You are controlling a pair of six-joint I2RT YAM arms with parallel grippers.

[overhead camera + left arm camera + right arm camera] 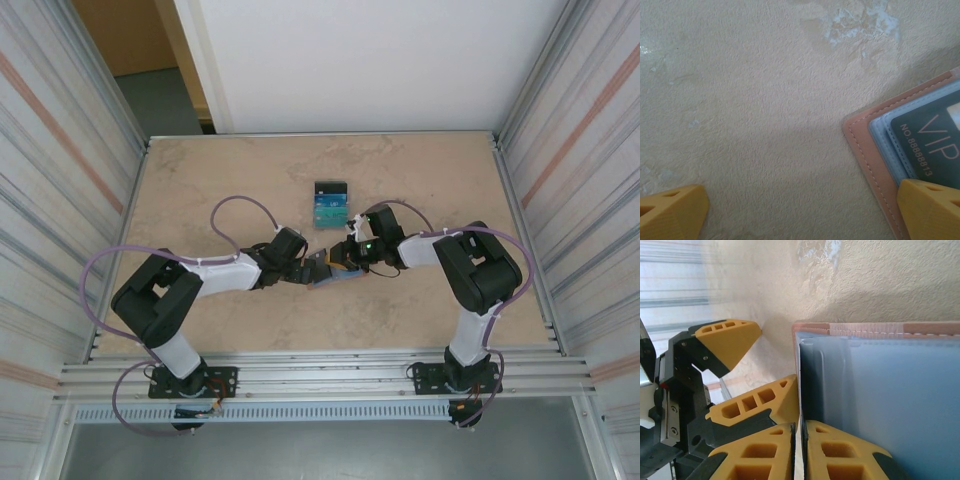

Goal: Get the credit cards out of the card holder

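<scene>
The reddish-brown card holder lies between the two grippers at mid-table. Its stitched corner frames pale blue pockets with a dark "VIP" credit card inside. My left gripper is open, and its right finger rests over the holder's corner. My right gripper is slightly open around a thin pale edge of the card holder, seen edge-on beside the blue pocket. A black credit card and a teal credit card lie flat on the table beyond the grippers.
The beige tabletop is fenced by metal-framed walls left and right. The left gripper's yellow fingers stand close to the left of the holder in the right wrist view. Purple cables loop over both arms.
</scene>
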